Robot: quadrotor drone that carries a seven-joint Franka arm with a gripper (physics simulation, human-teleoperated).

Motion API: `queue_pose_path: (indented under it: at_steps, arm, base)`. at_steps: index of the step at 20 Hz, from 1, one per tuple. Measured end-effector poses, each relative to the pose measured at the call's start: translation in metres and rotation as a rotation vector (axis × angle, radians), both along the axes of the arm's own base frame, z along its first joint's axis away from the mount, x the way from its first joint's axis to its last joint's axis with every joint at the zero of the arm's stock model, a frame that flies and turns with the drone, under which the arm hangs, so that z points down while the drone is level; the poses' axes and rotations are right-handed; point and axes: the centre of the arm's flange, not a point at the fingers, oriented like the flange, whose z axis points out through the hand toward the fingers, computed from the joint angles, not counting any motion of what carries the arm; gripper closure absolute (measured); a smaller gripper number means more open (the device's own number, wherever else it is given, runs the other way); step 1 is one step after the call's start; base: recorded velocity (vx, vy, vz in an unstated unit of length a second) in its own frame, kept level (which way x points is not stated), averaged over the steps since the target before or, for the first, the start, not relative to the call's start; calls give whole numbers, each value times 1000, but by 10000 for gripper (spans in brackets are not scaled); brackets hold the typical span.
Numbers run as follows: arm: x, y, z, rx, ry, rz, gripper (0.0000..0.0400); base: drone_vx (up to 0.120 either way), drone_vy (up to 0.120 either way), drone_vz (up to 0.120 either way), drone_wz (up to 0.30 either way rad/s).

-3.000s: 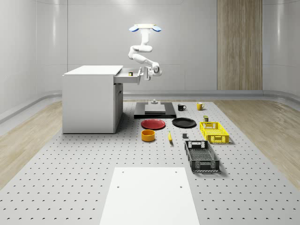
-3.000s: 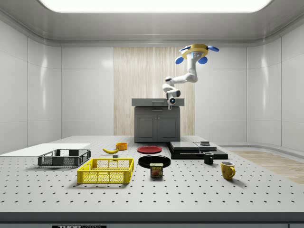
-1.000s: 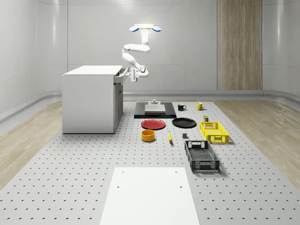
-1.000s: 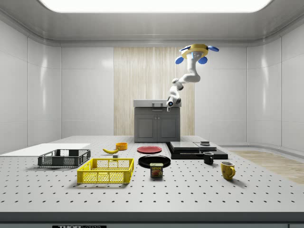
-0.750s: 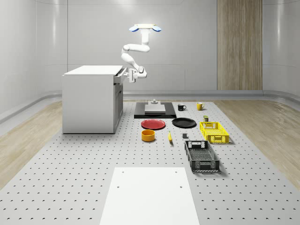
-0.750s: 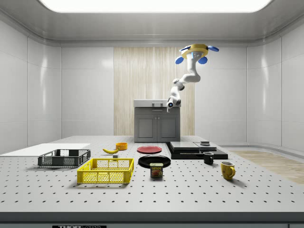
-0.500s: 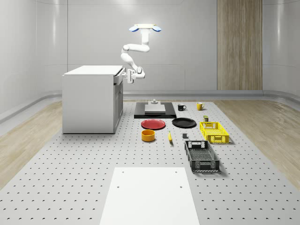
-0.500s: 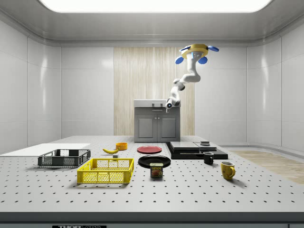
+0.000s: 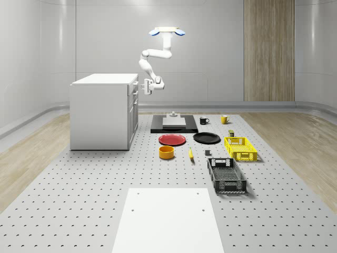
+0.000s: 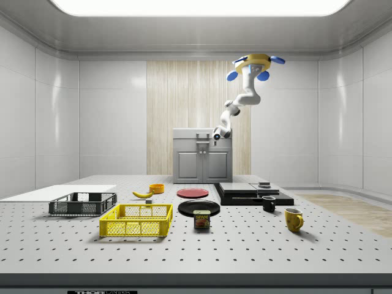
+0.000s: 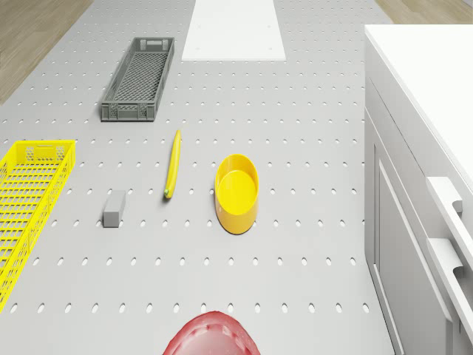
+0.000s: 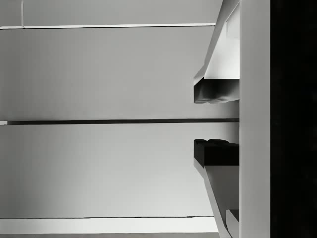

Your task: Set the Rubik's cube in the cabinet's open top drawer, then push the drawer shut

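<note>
The drawer [image 9: 135, 86] is now sitting flush in the cabinet [image 9: 100, 112], where three seconds ago it was standing out with the cube inside; the arm drew in toward the cabinet front but has just backed off slightly, and the drone [image 9: 167, 31] is sitting slightly further toward the whole-scene view's right than half a second ago. We are seeing the drone hovering high above the floor beside the cabinet, over the black slab [image 9: 174, 124]; the arm is bending down from it and the gripper [image 9: 143, 87] is sitting just at the drawer front, though we cannot tell whether it is touching. In the wrist view the fingers [image 12: 216, 90] are standing apart with nothing between them, facing the flat grey front [image 12: 99, 74]. The cube is out of sight inside the shut drawer. In the drone view we are looking down on the yellow bowl [image 11: 236, 192], the banana [image 11: 173, 163], the grey crate [image 11: 140, 78], the yellow crate [image 11: 29, 200] and the red plate [image 11: 211, 336] on the floor.
</note>
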Motion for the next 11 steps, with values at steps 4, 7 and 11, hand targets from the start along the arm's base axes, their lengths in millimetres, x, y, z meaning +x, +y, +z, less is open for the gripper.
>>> queue_pose_path:
  at_steps: [4,7,11]
  arm:
    - [6,6,-2,0,-6,0,295]
    - [9,8,-4,0,-8,0,295]
    - [11,10,-5,0,-10,0,295]
  base:
    - [0,120,0,0]
    - [0,0,0,0]
    - [0,0,0,0]
